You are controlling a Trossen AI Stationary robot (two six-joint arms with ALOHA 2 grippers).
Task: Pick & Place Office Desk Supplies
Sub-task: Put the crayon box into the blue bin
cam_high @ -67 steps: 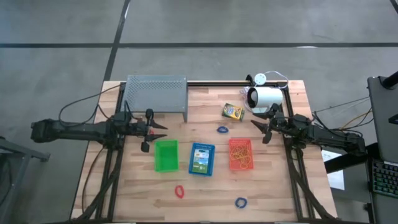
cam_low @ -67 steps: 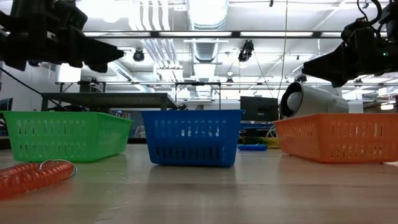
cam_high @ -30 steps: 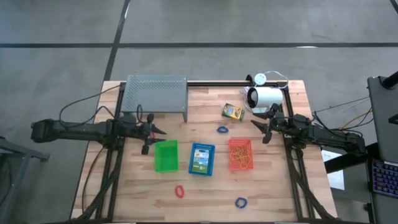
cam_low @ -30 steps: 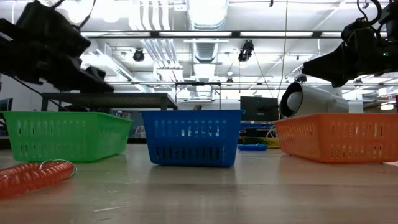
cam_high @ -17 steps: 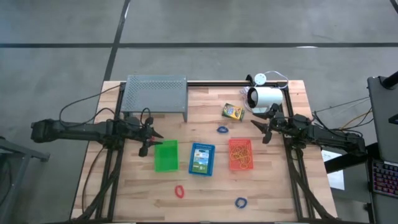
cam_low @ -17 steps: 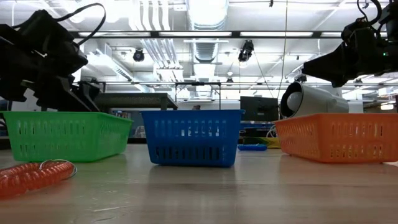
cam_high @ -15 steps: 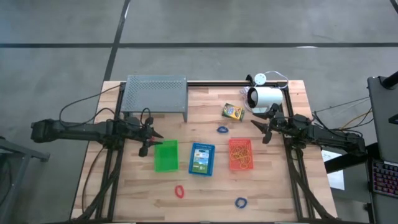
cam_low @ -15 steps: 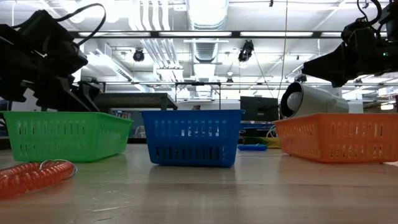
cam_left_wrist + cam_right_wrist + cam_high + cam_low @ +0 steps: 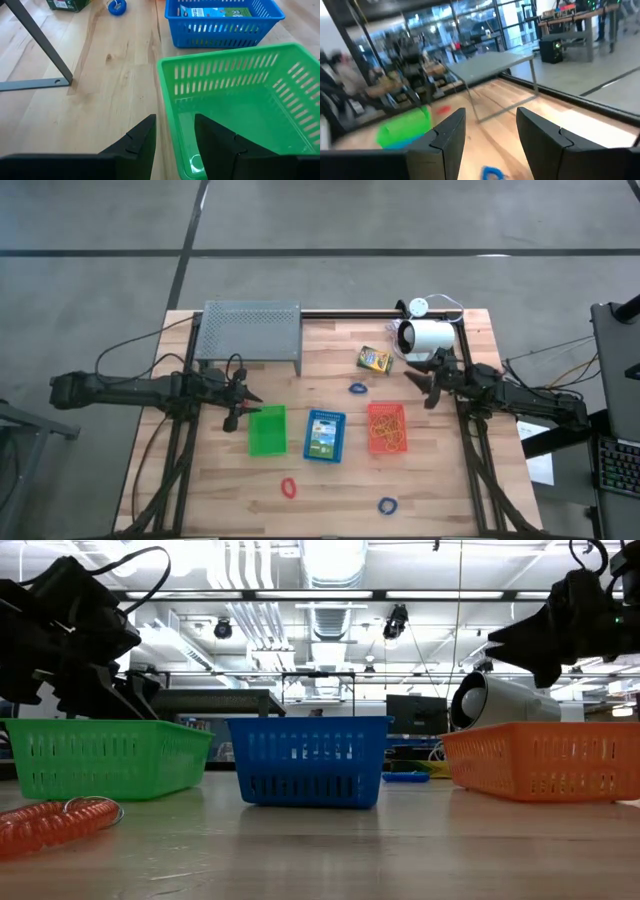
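Note:
A yellow-green crayon box [image 9: 373, 360] lies flat on the wood near the far edge, with a blue loop [image 9: 357, 389] beside it. A red loop [image 9: 289, 487] and a second blue loop [image 9: 387, 505] lie toward the near edge. The orange tray [image 9: 370, 442] holds orange rubber bands [image 9: 387, 428]. The blue tray [image 9: 309, 442] holds a flat blue-and-green pack. My left gripper [image 9: 243, 408] is open and tipped down at the green tray's [image 9: 267, 430] left side. Its fingers stand either side of the tray wall [image 9: 167, 107]; no touch shows. My right gripper [image 9: 427, 388] is open, in the air near the white device [image 9: 427, 337].
The grey perforated rack [image 9: 251, 332] stands at the far left, and one of its legs [image 9: 37, 37] is close to my left gripper. The white cylindrical device sits at the far right corner with its cable. Bare wood lies between the trays and the near edge.
My left gripper has come down and tipped toward the green tray's left side, then stayed there. My right gripper has turned a little in place. The supplies and the trays have not moved.

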